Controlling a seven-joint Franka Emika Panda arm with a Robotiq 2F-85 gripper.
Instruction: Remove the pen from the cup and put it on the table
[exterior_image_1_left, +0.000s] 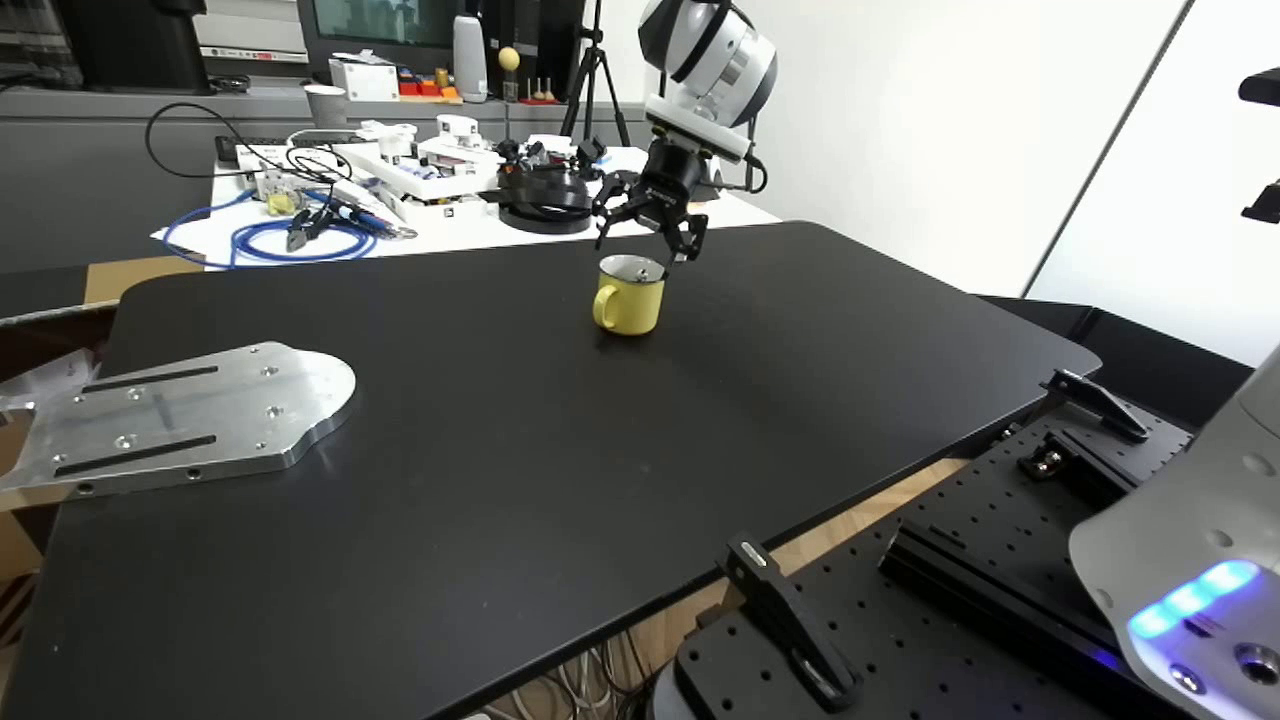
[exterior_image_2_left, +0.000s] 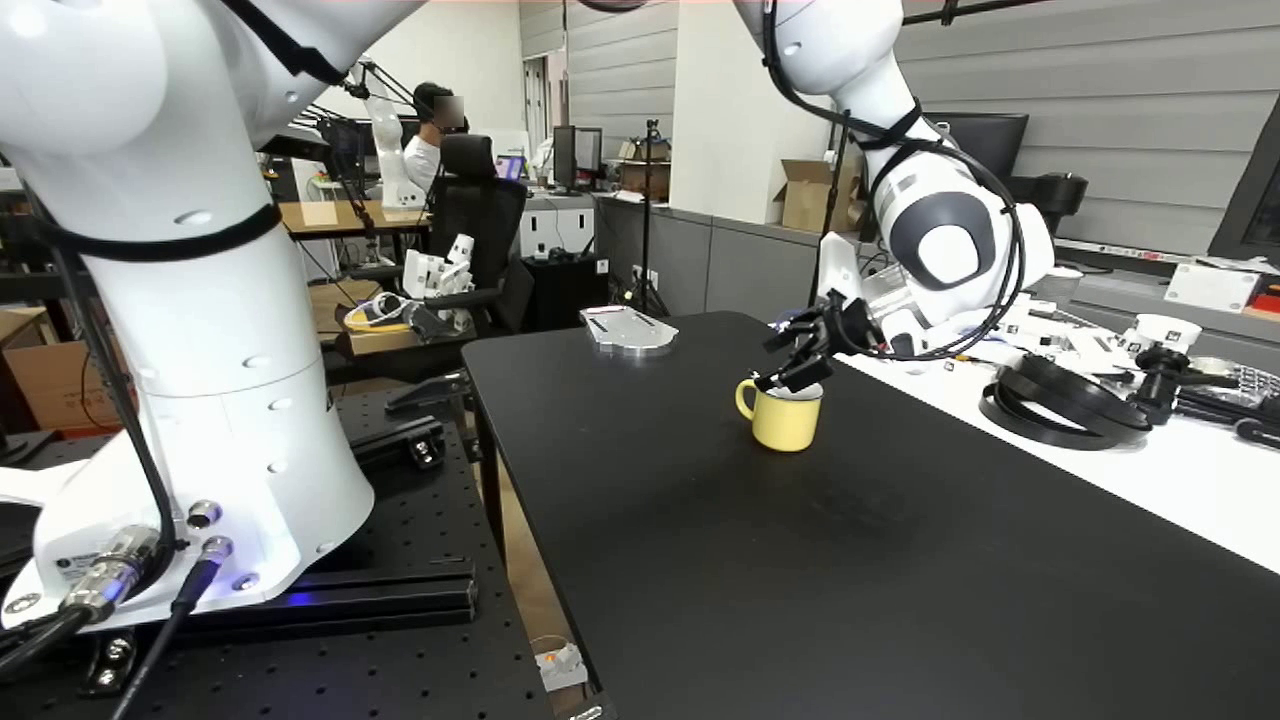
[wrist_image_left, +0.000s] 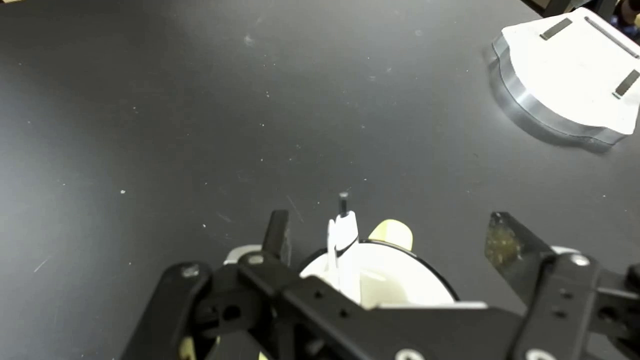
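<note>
The yellow cup stands upright on the black table; it also shows in an exterior view. In the wrist view I see the cup's pale inside and dark rim. The pen, white with a clip and a dark tip, stands in the cup and sticks up past the rim. My gripper is open, its fingers apart on either side of the pen, which is nearer the left finger. In both exterior views the gripper is at the cup's mouth. The pen's lower part is hidden.
A silver metal plate lies on the table, and shows in the wrist view. A white table with cables and a black round object adjoins the black table's edge. The robot base stands beside the table.
</note>
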